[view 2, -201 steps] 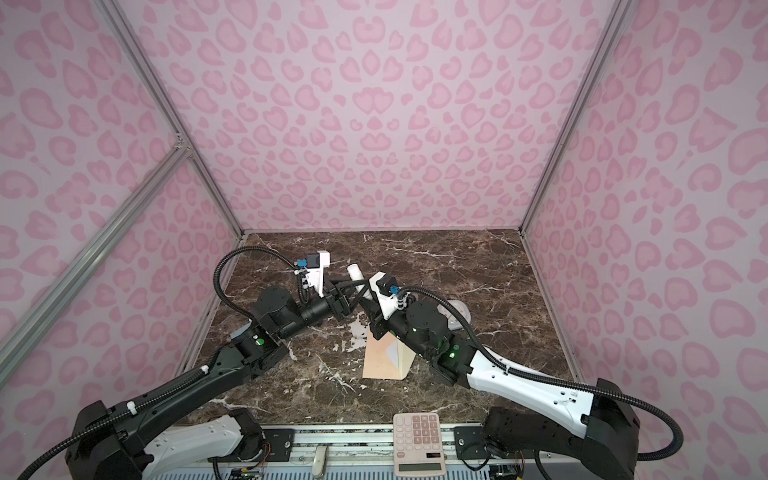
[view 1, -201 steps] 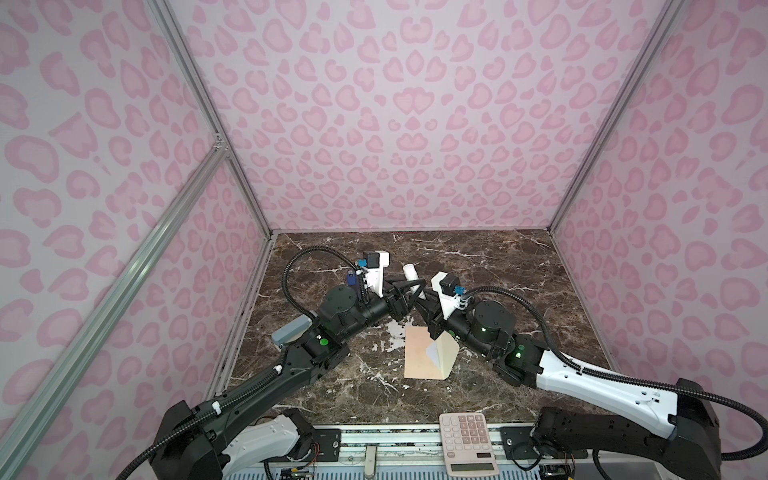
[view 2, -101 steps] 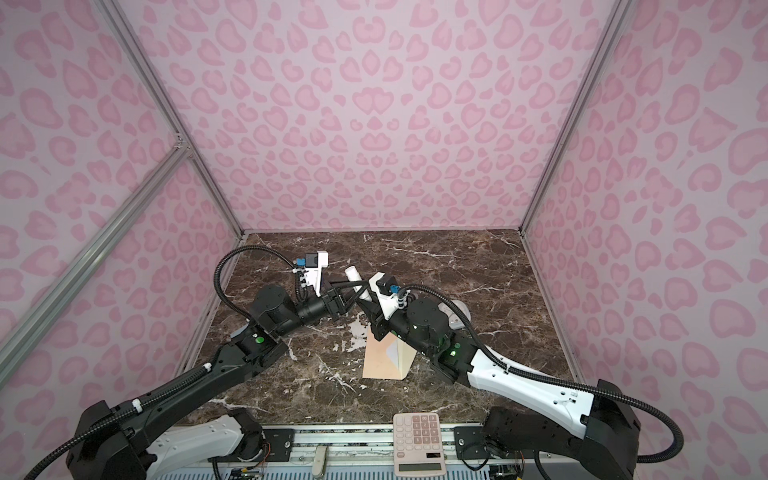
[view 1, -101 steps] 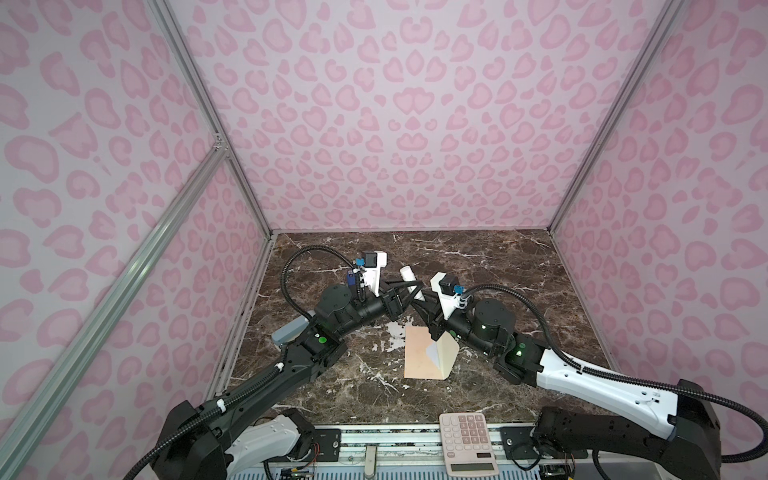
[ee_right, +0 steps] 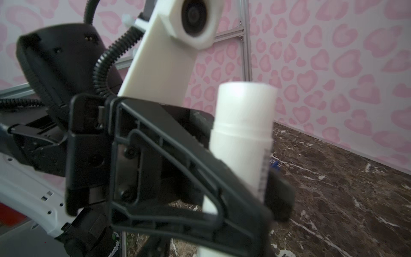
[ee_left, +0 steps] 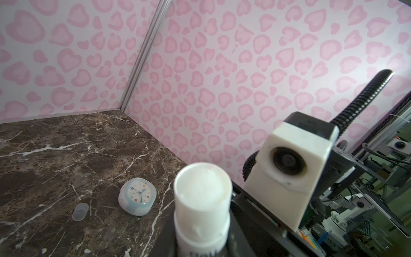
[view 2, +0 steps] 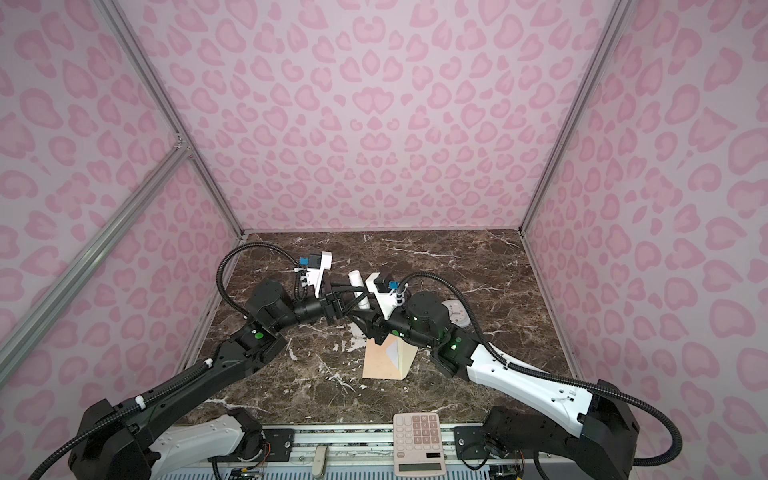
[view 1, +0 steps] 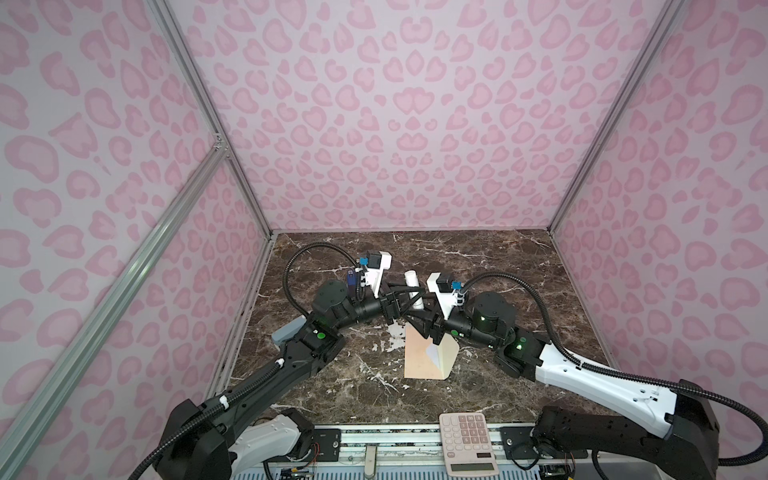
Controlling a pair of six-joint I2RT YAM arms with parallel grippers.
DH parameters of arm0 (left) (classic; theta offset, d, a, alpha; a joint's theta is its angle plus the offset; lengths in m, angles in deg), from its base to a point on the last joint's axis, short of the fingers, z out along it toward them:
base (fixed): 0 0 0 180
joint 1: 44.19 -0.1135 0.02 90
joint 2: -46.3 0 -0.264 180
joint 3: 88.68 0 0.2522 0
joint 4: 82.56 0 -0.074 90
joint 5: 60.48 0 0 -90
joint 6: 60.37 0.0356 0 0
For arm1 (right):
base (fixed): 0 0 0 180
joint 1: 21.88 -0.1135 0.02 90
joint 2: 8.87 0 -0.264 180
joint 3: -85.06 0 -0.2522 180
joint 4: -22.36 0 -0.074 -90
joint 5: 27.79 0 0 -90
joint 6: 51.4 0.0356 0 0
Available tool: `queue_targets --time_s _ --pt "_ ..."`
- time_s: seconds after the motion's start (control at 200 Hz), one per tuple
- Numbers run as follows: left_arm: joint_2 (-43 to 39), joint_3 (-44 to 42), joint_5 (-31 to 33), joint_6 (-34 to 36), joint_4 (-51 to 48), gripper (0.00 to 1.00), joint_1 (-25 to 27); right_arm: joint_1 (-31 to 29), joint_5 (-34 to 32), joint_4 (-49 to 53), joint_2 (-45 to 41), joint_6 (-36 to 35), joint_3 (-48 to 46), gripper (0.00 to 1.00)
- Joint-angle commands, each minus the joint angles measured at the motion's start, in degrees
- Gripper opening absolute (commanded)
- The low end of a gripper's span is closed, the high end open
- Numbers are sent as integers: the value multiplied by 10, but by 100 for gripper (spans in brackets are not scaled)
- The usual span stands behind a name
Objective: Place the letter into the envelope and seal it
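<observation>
The peach envelope (view 1: 422, 355) (view 2: 379, 361) lies on the marble table, its cream flap (view 1: 448, 356) standing up at the right. The letter is hidden. Just behind the envelope, both grippers meet around a white glue stick (view 1: 414, 286) (view 2: 358, 286) (ee_right: 242, 133) that is tilted above the table. My left gripper (view 1: 409, 302) (view 2: 353, 302) (ee_left: 201, 244) is shut on the stick's body (ee_left: 201, 200). My right gripper (view 1: 422, 323) (view 2: 368, 323) sits at the stick's lower end. The left gripper's black fingers (ee_right: 178, 160) block the view of how its jaws stand.
A small white clock (ee_left: 137, 197) (view 2: 456, 311) and a clear cap (ee_left: 80, 211) lie on the table behind the right arm. A pink calculator (view 1: 469, 444) (view 2: 419, 442) rests on the front rail. Pink patterned walls close in three sides.
</observation>
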Motion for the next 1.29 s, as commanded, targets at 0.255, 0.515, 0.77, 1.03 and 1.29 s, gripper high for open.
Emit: queue_targets --time_s 0.255,0.515,0.77,1.03,1.29 --pt "-77 3 287 63 -97 4 53 -115 -381 -110 8 -164 -71 62" --pt "-46 17 309 61 -83 4 85 -155 -483 -221 57 -244 -56 60" --pt "-34 26 310 62 -82 4 91 -155 -514 -225 76 -258 -37 52" --pt "-29 28 307 62 -82 4 94 -155 -500 -217 83 -258 -34 37" --pt "-21 31 297 61 -82 4 94 -155 -495 -215 83 -255 -29 27"
